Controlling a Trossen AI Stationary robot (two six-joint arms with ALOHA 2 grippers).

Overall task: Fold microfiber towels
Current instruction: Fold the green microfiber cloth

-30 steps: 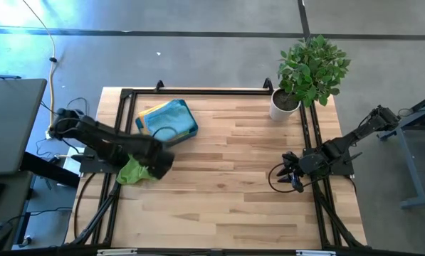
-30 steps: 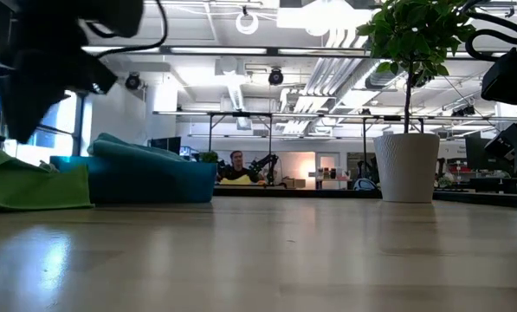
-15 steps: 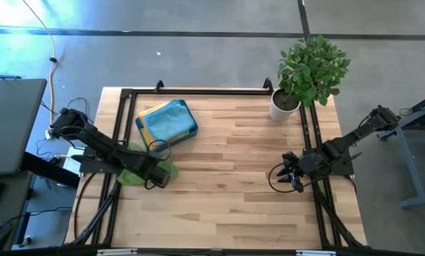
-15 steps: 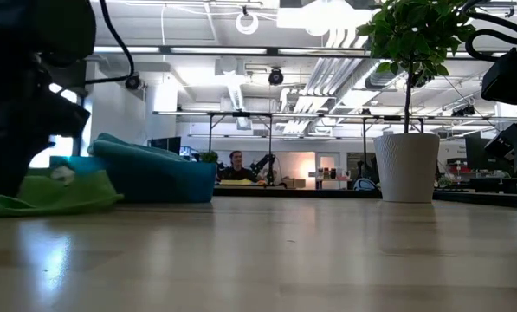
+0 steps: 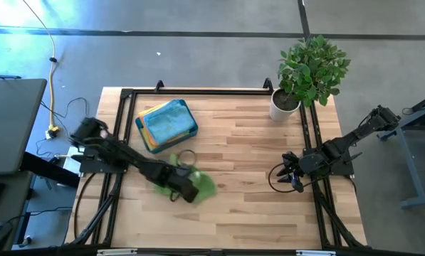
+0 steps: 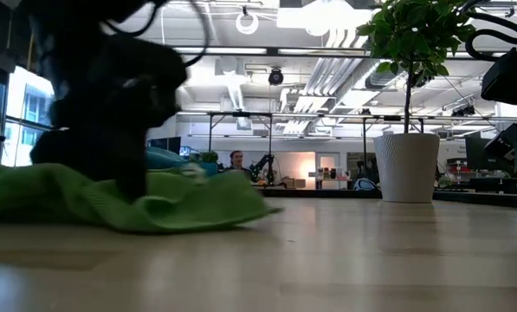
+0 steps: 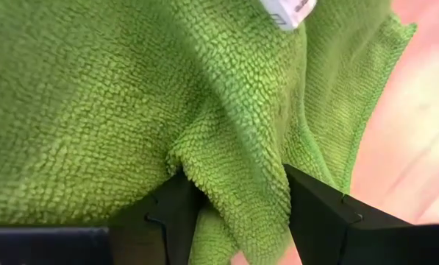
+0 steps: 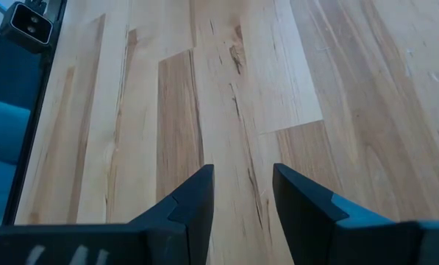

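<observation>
A lime green microfiber towel [image 5: 201, 183] lies rumpled on the wooden table left of its middle, and its underside rests on the tabletop [image 6: 189, 206]. My left gripper [image 5: 186, 190] points steeply down into it and is part open around a bunch of the cloth. More towels, a light blue one [image 5: 168, 121] on top with a yellow edge [image 5: 147, 112] showing under it, lie stacked in the teal tray [image 5: 196, 131] at the far left. My right gripper [image 5: 287, 178] waits open at the table's right edge with nothing between its fingers [image 8: 197, 199]. My left gripper has a raised fold of the green towel [image 7: 230, 158] between its two fingers [image 7: 176, 210], coming from above and slanting down. Several layers are bunched between the fingers. The rest of the towel lies slack on the table around the fingers, its white tag [image 7: 289, 11] uppermost.
A potted plant in a white pot [image 5: 285, 105] stands at the far right corner. Black frame rails [image 5: 124, 128] run along the table's left, far and right sides. Bare wood [image 5: 248, 213] stretches across the middle and near side.
My left gripper has gone from the table's left edge toward its middle and a little toward the near edge, sinking and tipping to point more steeply down. The green towel has been dragged along with it and now lies farther right on the table.
</observation>
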